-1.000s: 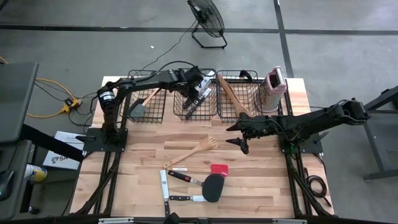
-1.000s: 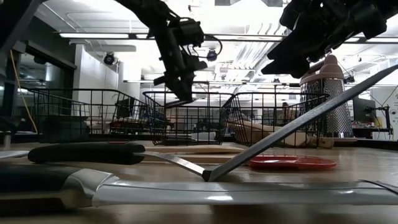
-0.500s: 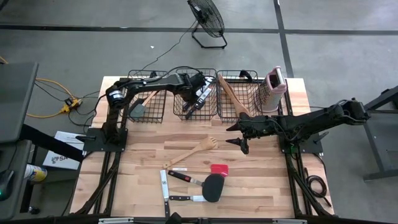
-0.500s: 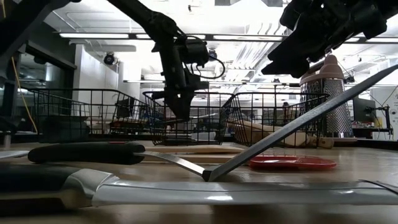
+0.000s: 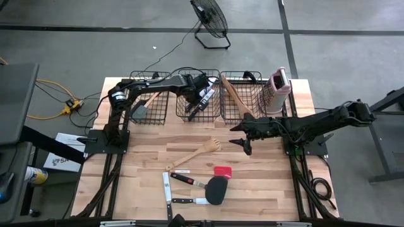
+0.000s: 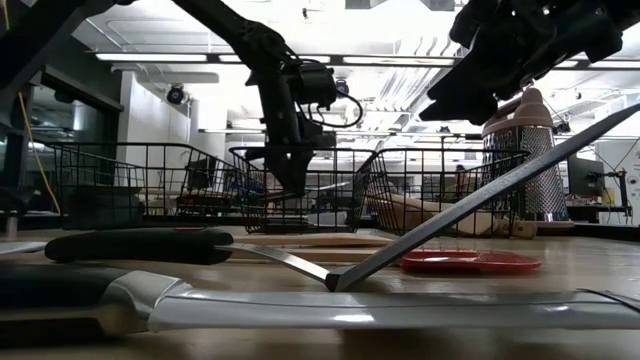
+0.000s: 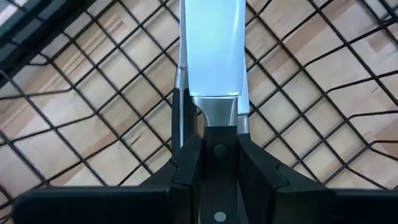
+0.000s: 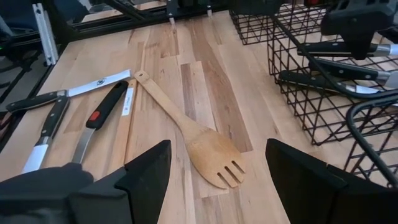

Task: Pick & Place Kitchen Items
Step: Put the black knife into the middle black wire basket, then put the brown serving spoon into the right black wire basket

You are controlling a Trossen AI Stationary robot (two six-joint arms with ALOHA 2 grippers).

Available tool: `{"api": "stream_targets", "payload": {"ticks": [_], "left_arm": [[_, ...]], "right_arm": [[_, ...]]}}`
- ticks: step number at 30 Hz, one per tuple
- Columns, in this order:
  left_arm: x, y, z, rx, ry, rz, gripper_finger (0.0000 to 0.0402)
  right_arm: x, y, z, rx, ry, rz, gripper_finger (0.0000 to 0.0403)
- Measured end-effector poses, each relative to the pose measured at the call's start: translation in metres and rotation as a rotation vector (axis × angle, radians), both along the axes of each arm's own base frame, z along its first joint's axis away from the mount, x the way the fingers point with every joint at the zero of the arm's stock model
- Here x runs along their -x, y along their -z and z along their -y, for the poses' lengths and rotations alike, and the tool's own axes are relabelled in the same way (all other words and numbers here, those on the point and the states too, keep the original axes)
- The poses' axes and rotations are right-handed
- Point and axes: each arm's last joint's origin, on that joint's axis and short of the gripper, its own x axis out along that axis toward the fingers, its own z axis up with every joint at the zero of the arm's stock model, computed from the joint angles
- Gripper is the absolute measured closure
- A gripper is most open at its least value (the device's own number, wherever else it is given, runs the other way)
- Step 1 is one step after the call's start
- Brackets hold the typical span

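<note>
wooden table [image 5: 145,167] with three black wire baskets along the far edge: left basket [image 5: 162,116], middle basket [image 5: 218,113], right basket [image 5: 238,79], and a pink-and-white grater [image 5: 278,88] standing just beside the right one. left arm reaches across the back row; the left gripper [image 5: 203,96] sits down inside the middle basket, fingers [image 7: 186,168] narrow and clamped on the black handle of a steel knife [image 7: 211,56], blade pointing out over the basket's wire floor. more black-handled knives [image 8: 339,78] lie in that same basket. right arm stretches in from the right side; the right gripper [image 5: 245,142] hovers above the bare table in front of the right basket, fingers [image 8: 146,174] spread wide with nothing between them. directly ahead of it lies a slotted wooden spoon [image 5: 194,153], flat on the table. nearer the front edge: a black spatula [image 5: 216,190], a red spatula [image 5: 222,171] just beside it, and several knives [image 5: 166,190] lying flat. left basket holds a grey spatula [image 5: 141,111]; right basket holds wooden spoons [image 5: 235,96].
</note>
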Motion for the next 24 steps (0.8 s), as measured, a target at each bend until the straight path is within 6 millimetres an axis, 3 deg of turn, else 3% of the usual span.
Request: {"api": "stream_targets", "payload": {"ticks": [6, 13, 24], "left_arm": [[0.0001, 0.0009, -0.0005, -0.015, -0.003, -0.01, 0.0329], [-0.0002, 0.001, -0.0006, -0.022, 0.016, -0.012, 0.0272], [0.0022, -0.0052, 0.0013, -0.01, 0.04, 0.002, 0.0265]], "right_arm": [[0.0, 0.0, 0.0002, 0.003, 0.006, 0.0, 0.0149], [0.0, 0.0, 0.0002, 0.003, 0.006, 0.0, 0.0149], [0.0, 0.0, 0.0002, 0.003, 0.006, 0.0, 0.0149]]}}
